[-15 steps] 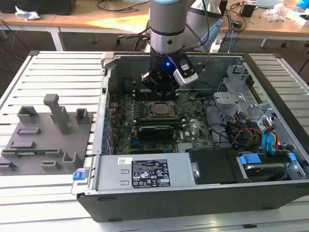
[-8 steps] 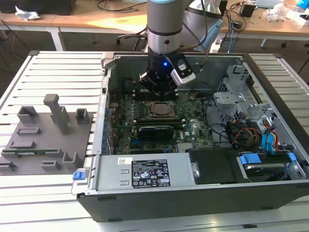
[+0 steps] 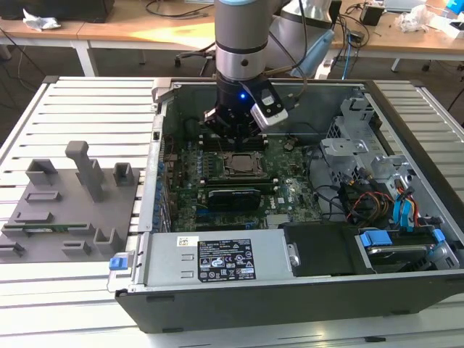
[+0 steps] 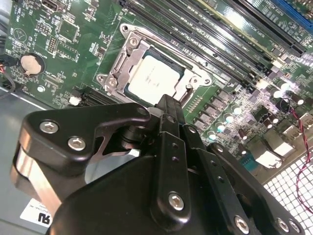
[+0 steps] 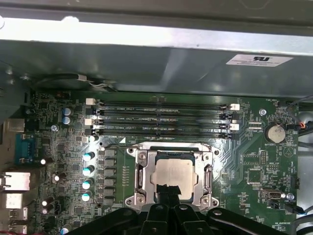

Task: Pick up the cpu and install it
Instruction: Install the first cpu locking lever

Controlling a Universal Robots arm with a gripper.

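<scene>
The gripper (image 5: 166,189) is hovering over the cpu (image 5: 173,174), seemingly seated in its socket (image 5: 138,171); jaws are sitting narrow, holding nothing.

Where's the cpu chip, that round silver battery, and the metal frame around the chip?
cpu (image 5: 172,175): first wrist view, middle of its silvery top.
round battery (image 5: 275,132): first wrist view, centre of its face.
metal frame (image 5: 142,174): first wrist view, its side bar.

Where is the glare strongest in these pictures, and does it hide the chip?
In the first wrist view, a blown-out white band runs along the case wall; the chip is readable. In the second wrist view, glare hits the memory slots, and the gripper looms dark.
</scene>
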